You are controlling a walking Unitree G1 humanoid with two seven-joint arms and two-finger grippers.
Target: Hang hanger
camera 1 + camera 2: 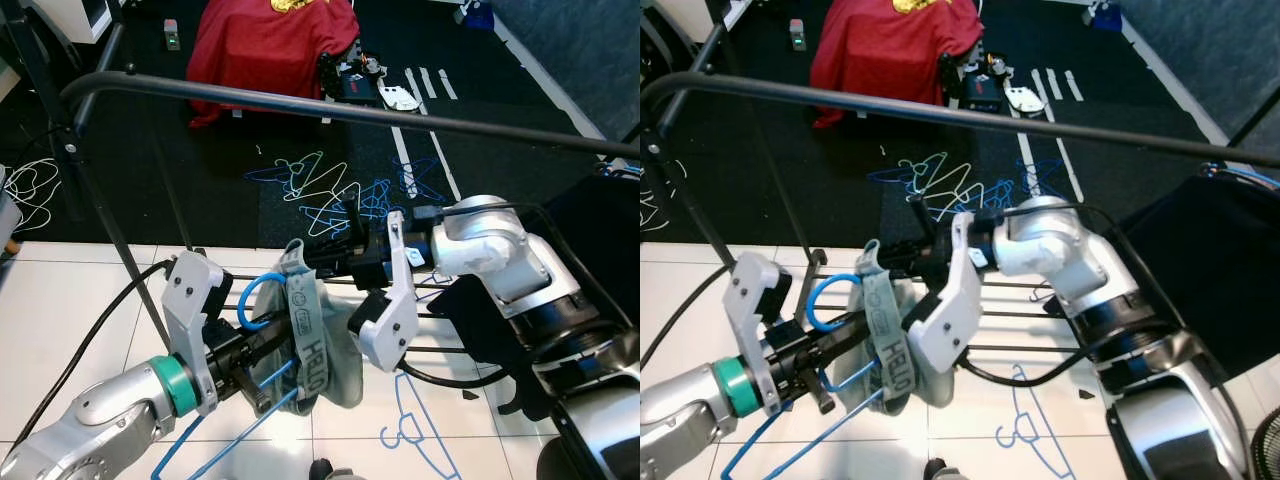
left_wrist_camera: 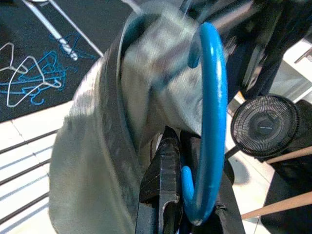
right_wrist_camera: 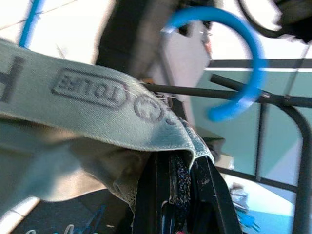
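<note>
A blue plastic hanger (image 1: 255, 296) carries a grey garment (image 1: 335, 365) with a lettered waistband (image 3: 97, 100). My left gripper (image 1: 258, 378) is shut on the hanger just below its hook (image 2: 214, 112), low and left of centre. From the right, my right gripper (image 1: 325, 255) is shut on the top of the waistband, whose edge lies over its fingers (image 3: 170, 195). The black rail (image 1: 350, 112) of the clothes rack runs across above both grippers, well clear of the hook.
A heap of white and blue hangers (image 1: 340, 195) lies on the dark carpet beyond the rack. One blue hanger (image 1: 415, 425) lies on the tiles below my right arm. Red cloth (image 1: 270, 40) is at the back, black fabric (image 1: 610, 230) at right, a fan (image 2: 265, 126) nearby.
</note>
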